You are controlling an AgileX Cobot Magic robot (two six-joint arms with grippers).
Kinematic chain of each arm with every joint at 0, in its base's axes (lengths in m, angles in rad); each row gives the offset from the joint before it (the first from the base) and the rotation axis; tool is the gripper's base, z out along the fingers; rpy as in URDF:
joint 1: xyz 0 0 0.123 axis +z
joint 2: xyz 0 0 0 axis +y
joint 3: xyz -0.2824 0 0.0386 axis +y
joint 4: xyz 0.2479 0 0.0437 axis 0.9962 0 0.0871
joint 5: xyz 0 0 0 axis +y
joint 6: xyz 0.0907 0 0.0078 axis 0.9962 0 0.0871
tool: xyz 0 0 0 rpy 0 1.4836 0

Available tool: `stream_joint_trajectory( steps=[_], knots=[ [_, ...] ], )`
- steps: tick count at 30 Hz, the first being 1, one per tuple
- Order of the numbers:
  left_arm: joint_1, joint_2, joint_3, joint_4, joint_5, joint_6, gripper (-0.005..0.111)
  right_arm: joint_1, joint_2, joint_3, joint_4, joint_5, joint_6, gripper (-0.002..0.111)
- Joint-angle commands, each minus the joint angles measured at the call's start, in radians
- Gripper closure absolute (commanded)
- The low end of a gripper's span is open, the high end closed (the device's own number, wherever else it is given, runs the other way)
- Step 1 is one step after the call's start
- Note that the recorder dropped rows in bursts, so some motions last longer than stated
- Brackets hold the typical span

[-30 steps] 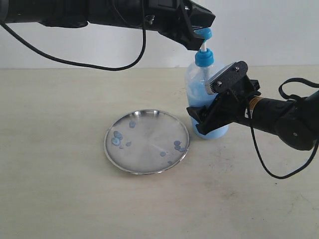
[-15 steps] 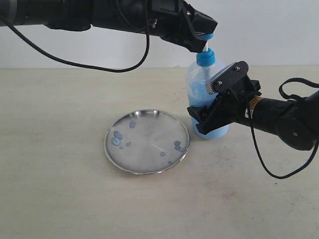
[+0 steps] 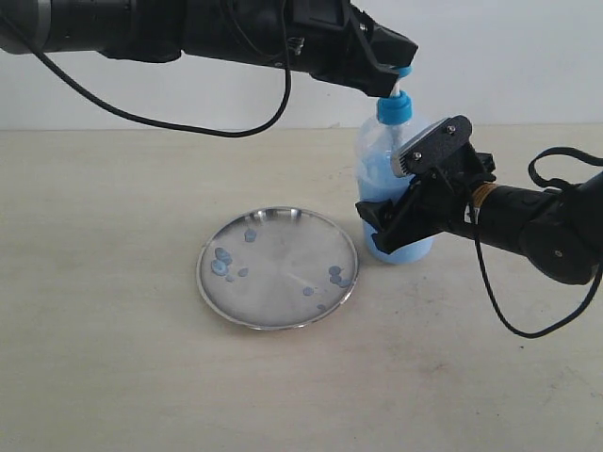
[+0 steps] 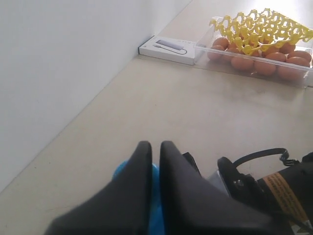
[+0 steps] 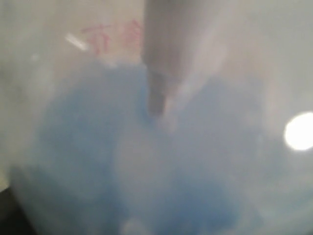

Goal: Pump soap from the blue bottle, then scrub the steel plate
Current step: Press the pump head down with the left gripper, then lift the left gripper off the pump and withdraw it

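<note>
The blue bottle stands upright just right of the steel plate. Its blue collar shows below my left gripper. That gripper is shut and rests on top of the pump head, which peeks out blue under the left gripper. My right gripper is shut on the bottle's body from the right. In the right wrist view the bottle fills the frame, with its dip tube inside. Small soap droplets dot the plate's left and right sides.
In the left wrist view a clear tray of eggs with a yellow insert and a flat white box lie along the wall. The right arm's black cable loops over the table on the right.
My left gripper has shifted right and slightly down over the pump head. The bottle's top has moved a little to the right with it. Plate and right gripper are unchanged.
</note>
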Motion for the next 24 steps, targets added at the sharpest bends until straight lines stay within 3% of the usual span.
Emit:
stream_joint_trajectory(
  steps=[1, 9, 17, 24],
  knots=[
    [-0.009, 0.061, 0.034, 0.142, 0.018, -0.031, 0.102, 0.002, 0.003, 0.005, -0.029, 0.063, -0.039, 0.108],
    [-0.009, -0.055, -0.031, -0.088, -0.132, 0.172, 0.102, 0.002, 0.003, 0.005, 0.036, 0.04, 0.036, 0.108],
    [-0.009, -0.168, -0.029, -0.096, -0.191, 0.178, 0.102, 0.002, 0.003, 0.005, 0.069, 0.015, 0.134, 0.108],
    [-0.009, -0.287, 0.076, -0.096, -0.279, 0.202, 0.102, 0.002, 0.003, 0.005, 0.077, -0.02, 0.207, 0.108]
  ],
)
